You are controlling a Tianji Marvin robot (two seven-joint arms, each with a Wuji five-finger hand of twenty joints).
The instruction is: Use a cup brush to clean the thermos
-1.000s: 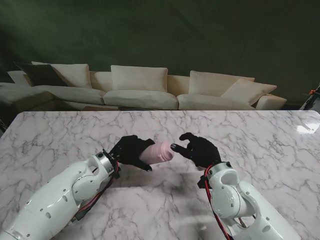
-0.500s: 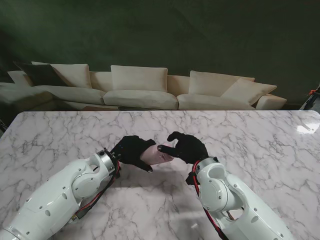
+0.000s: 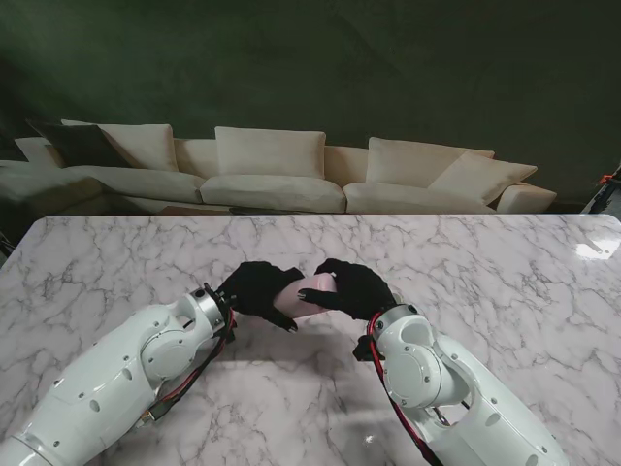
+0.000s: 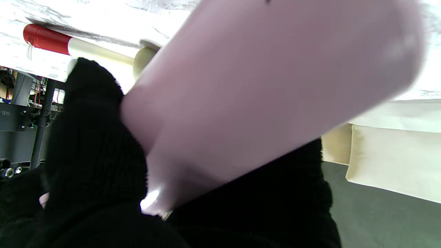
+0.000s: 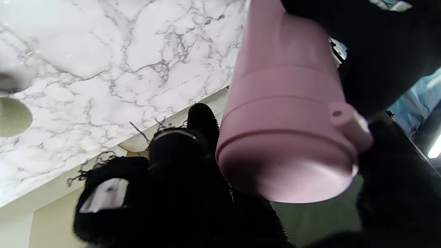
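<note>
Holding the thermos in the air over the surface, your left hand grips its body, the fingers wrapped around the pink wall. Your right hand is at the lid end, with fingers on both sides of it, but I cannot tell if it presses the lid or only surrounds it. The lid looks closed on the thermos. The brush, with red and white handle, lies on the surface, untouched. So I judge the task is at the beginning: you must open the lid, take the brush and scrub inside. No cleaning is done yet.
</note>
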